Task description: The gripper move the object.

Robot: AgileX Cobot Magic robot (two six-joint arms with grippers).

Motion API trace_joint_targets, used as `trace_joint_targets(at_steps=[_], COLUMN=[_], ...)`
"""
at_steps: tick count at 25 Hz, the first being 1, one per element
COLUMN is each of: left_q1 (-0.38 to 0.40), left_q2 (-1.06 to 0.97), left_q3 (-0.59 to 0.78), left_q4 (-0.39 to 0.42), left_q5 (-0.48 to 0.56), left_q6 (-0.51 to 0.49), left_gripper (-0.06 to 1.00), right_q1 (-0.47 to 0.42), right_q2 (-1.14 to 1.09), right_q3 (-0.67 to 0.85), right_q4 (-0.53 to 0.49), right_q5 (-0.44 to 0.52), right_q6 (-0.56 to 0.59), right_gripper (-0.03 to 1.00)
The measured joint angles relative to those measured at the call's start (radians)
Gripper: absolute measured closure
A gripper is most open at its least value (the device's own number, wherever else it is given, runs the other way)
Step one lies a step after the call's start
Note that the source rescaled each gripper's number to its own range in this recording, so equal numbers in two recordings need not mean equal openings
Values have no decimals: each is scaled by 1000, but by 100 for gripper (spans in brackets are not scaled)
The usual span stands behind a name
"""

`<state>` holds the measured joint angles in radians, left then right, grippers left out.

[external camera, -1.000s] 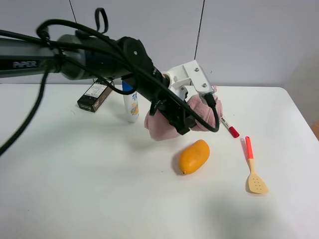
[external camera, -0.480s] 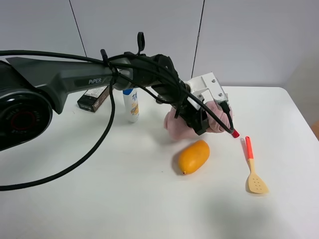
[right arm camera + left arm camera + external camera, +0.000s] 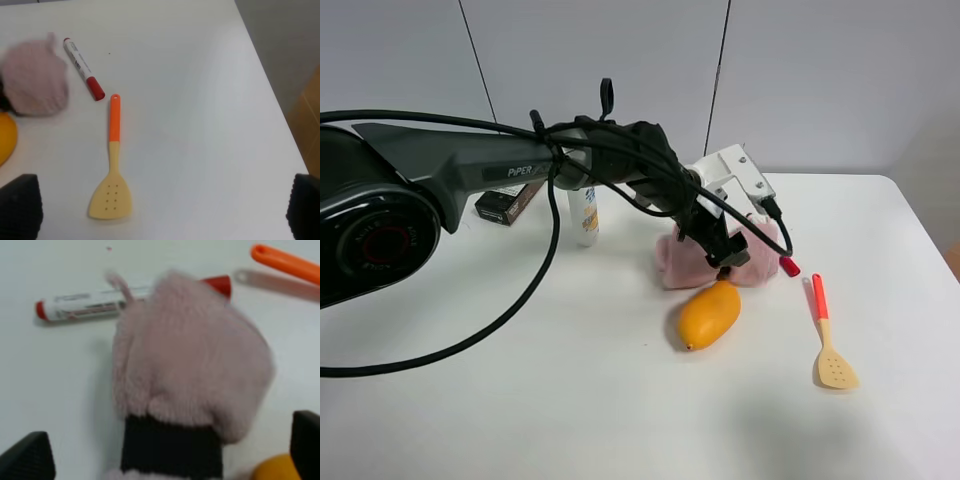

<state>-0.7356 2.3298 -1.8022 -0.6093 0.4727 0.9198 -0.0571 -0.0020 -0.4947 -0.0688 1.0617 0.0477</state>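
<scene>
A pink fluffy towel (image 3: 692, 262) with a black band lies on the white table (image 3: 520, 380), just behind an orange mango (image 3: 709, 314). My left gripper (image 3: 728, 250) reaches across the middle and hangs right over the towel. In the left wrist view the towel (image 3: 190, 360) lies between the two fingertips (image 3: 27, 455), which stand wide apart, so the left gripper (image 3: 165, 455) is open. My right gripper (image 3: 160, 210) is open and empty; it is out of the exterior view. The towel (image 3: 35, 85) shows blurred in the right wrist view.
A red-capped marker (image 3: 782, 260) lies just right of the towel. An orange-handled spatula (image 3: 827, 335) lies further right. A white lotion bottle (image 3: 583, 213) stands at the back, and a black box (image 3: 508, 200) lies to its left.
The left arm carried the towel to the right and down. The towel now rests on the table behind the mango, with the fingers apart around it.
</scene>
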Motion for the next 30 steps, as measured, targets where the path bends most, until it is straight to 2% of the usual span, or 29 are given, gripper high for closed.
trace_joint_targets(at_steps=[3, 7, 13, 21, 25, 30], left_q1=[0, -1, -20, -20, 25, 160], left_q2=[0, -28, -148, -402, -582, -836], left_q3=[0, 0, 0, 85, 195, 405], left_q4=[-2, 25, 87, 241, 288, 305], left_q5=[-3, 6, 94, 156, 126, 45], left_q6=[-37, -83, -93, -172, -186, -224], left_gripper=[-4, -4, -5, -5, -5, -5], right_q1=[0, 0, 0, 0, 0, 0], right_q2=[0, 0, 0, 0, 0, 0], right_q3=[0, 0, 0, 0, 0, 0], right_q4=[0, 0, 0, 0, 0, 0], right_q5=[0, 0, 0, 0, 0, 0], right_q6=[0, 0, 0, 0, 0, 0], right_gripper=[-3, -3, -3, -3, -3, -3])
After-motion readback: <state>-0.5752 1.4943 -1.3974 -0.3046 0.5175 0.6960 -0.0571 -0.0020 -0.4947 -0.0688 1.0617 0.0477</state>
